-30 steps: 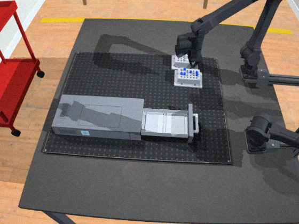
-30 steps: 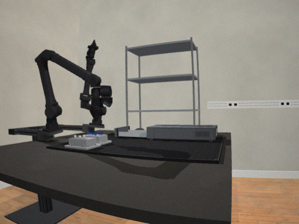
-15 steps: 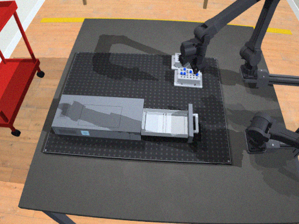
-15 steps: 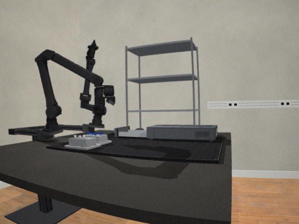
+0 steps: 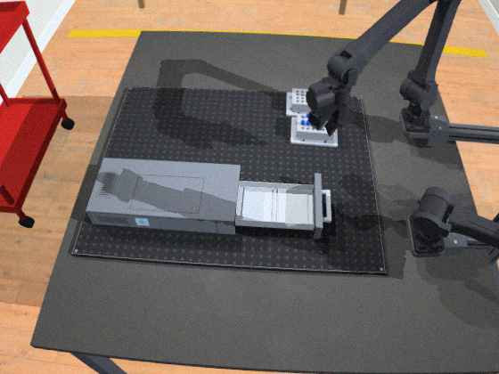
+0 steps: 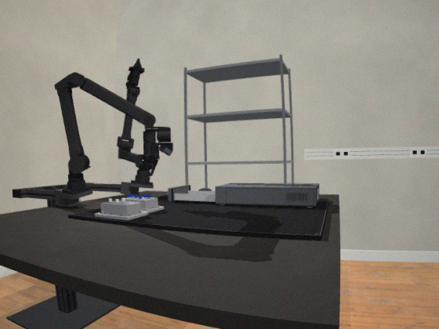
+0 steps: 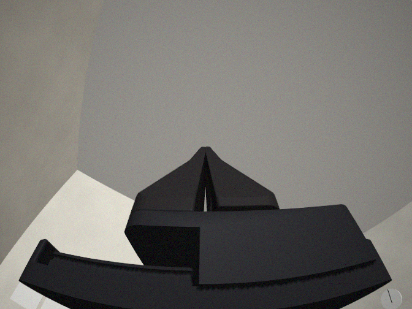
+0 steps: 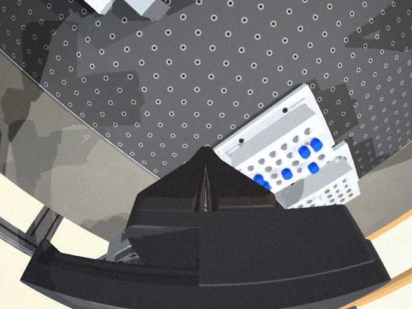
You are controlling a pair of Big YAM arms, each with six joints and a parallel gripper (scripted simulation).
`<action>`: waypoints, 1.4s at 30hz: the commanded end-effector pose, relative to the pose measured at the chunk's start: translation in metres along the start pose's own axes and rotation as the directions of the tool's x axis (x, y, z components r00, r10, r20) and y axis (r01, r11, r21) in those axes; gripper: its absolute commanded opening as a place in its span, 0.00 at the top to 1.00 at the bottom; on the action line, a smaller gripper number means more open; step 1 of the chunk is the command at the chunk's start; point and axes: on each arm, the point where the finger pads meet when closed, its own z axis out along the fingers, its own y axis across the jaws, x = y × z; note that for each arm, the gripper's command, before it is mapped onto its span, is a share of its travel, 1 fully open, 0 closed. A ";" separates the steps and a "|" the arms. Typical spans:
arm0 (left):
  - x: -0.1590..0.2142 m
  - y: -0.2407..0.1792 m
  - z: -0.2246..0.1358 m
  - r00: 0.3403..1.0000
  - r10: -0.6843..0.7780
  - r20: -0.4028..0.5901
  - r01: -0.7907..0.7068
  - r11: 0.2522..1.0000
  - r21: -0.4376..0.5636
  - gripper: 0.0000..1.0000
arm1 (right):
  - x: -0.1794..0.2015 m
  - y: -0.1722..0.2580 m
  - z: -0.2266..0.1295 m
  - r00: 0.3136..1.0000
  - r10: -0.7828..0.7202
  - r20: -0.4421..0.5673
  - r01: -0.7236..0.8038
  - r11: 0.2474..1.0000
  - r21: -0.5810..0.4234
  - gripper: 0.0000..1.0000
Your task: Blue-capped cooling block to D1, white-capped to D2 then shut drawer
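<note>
My right gripper [image 5: 331,131] [image 6: 152,172] [image 8: 205,154] and left gripper [image 6: 138,61] [image 7: 205,154] pinch nothing.
Blue-cap block [image 5: 307,134] [image 6: 149,204] [image 8: 273,133] and white-cap block [image 5: 300,108] [image 6: 121,208] [image 8: 325,176] out, near far right corner; drawer [image 5: 276,226] [image 6: 179,193] [image 8: 156,10] needs shutting.

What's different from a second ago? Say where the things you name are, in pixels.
The right gripper [image 5: 331,132] [image 6: 152,172] [image 8: 205,154] moved from near the white-capped block [image 5: 299,107] [image 6: 121,209] [image 8: 327,176] toward the drawer side, now over the blue-capped block [image 5: 307,135] [image 6: 145,204] [image 8: 274,133]. I see nothing taken hold of or let go. Both blocks, the open drawer [image 5: 299,209] [image 6: 196,197] and the raised left arm [image 6: 134,80] look unchanged.
</note>
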 end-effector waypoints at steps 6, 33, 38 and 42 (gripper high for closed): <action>0.023 -0.002 0.008 0.999 0.008 -0.034 -0.008 1.000 0.001 1.00 | -0.046 0.025 -0.015 0.959 -0.279 0.044 0.279 0.960 0.021 1.00; 0.023 -0.002 0.008 0.999 0.008 -0.034 -0.008 1.000 0.001 1.00 | -0.099 0.115 -0.014 0.739 -0.672 0.033 0.672 0.740 0.020 1.00; 0.023 -0.002 0.008 0.999 0.008 -0.034 -0.008 1.000 0.001 1.00 | -0.108 0.129 -0.014 0.739 -0.672 0.033 0.672 0.740 0.020 1.00; 0.023 -0.002 0.008 0.999 0.008 -0.034 -0.008 1.000 0.001 1.00 | -0.114 0.139 -0.014 0.739 -0.672 0.033 0.672 0.740 0.020 1.00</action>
